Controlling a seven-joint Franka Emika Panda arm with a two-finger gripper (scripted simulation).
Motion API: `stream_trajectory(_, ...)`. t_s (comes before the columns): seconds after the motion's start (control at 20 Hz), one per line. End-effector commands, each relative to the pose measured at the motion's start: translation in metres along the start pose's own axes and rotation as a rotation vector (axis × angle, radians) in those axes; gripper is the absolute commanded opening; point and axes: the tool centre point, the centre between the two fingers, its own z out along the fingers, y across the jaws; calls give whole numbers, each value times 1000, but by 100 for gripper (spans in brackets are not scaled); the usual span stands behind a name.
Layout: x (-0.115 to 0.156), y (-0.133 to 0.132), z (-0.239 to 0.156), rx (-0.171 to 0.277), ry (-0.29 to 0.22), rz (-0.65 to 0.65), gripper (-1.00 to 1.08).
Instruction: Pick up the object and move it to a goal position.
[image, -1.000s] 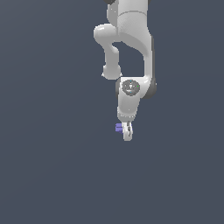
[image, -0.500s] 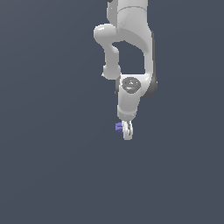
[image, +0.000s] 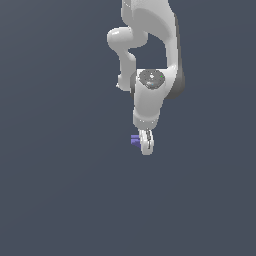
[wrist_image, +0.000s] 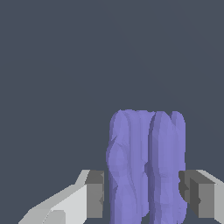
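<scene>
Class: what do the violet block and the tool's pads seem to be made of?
Block: looks like matte plastic or soft rubber, uniform violet with rounded ridges and no glare. Pads: dull grey, perhaps rubber, on smooth white housing. As a render, it's uncertain.

Showing only a flat, dark grey-blue ground (image: 60, 200) all around, plain and even everywhere. Hard telling whether the little purple block (image: 135, 140) is sitting on it.

Object (image: 135, 140) mostly hidden behind gripper (image: 146, 145) in exterior view; wrist view's edge cut off its near end; pad contact unclear.
</scene>
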Motion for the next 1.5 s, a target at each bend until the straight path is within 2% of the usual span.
stream_trajectory(0.0,2,-4,-25,0,1,1,-100)
stream_trajectory(0.4,9,-21,-109,-1,2,1,-100)
stream_trajectory(0.7,12,-31,-152,-2,1,0,-100)
stream_trajectory(1.05,14,-38,-178,-2,0,-1,-100)
stream_trajectory(1.45,14,-40,-181,-2,0,-2,-100)
